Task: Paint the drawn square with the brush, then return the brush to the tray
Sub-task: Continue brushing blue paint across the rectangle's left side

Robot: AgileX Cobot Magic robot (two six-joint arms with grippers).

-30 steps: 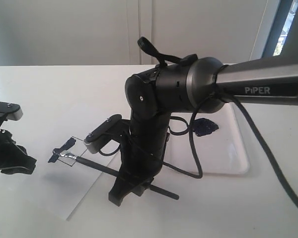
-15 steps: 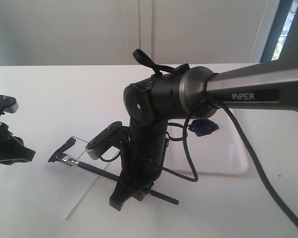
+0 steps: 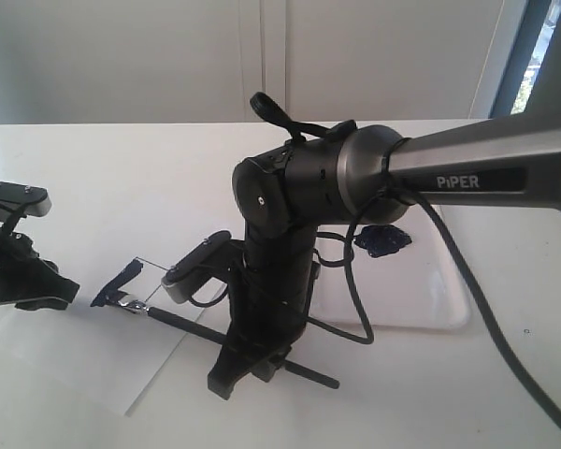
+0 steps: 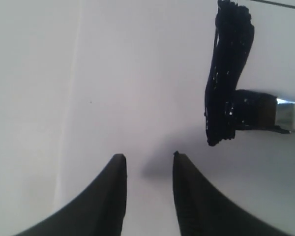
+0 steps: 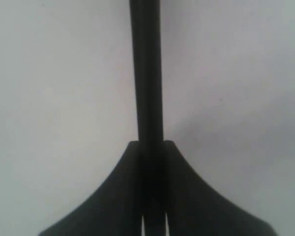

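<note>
Exterior view first: the tray [image 3: 444, 309] sits on the right side of the worktop [image 3: 122, 168], partly behind my right arm. All I can see in it is a dark paint blob [image 3: 383, 241] up by its far edge.

The brush [image 3: 182, 321] is well away from the tray, slanting low over the paper sheet [image 3: 75, 369]. My right end effector [image 3: 251, 353] is pinching it partway along the handle, and the tail pokes out the other side. The right wrist view backs that up, with both fingers pressed tight against the black handle.

The bristle end is at the drawn square [image 3: 122, 282], which has a dark streak of paint down one side while the rest is thin outline. In the left wrist view the bristles run right into that streak.

My left end effector [image 3: 61, 299] is low over the sheet, just beside the square on the side away from the right arm. Its fingers are spread with nothing between them. The brush tip is near it but not touching.
</note>
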